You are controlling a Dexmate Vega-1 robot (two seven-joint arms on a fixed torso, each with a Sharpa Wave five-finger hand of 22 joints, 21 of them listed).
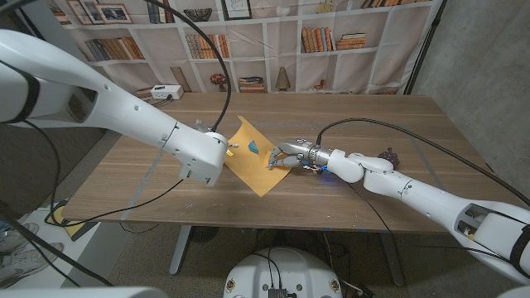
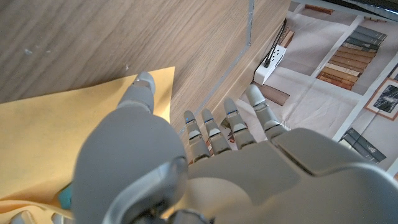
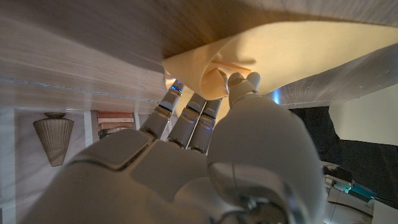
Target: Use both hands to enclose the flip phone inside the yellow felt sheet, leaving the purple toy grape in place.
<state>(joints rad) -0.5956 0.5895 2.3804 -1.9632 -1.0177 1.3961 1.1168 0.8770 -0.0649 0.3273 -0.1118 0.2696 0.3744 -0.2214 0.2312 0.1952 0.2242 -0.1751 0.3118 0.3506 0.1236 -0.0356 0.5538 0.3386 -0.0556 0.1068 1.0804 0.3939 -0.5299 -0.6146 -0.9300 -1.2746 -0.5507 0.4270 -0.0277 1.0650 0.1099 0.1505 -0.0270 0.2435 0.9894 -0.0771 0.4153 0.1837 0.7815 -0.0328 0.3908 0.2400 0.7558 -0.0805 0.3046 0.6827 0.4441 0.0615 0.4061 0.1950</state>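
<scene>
The yellow felt sheet (image 1: 258,172) lies as a diamond at the table's middle. On its upper part sits the small blue flip phone (image 1: 252,148), whose edge peeks out beside my left hand (image 2: 64,196). My left hand (image 1: 214,157) is at the sheet's left edge; its thumb hovers over the felt (image 2: 50,137) while its fingers (image 2: 211,134) spread out over bare wood. My right hand (image 1: 291,155) pinches a raised fold near the sheet's right corner. The purple toy grape (image 1: 389,155) sits on the table to the right, beside my right forearm.
A white power strip (image 1: 166,92) (image 2: 273,59) lies at the table's far left edge. Black cables run along both arms over the table (image 1: 348,112). A bookshelf backdrop stands behind the table.
</scene>
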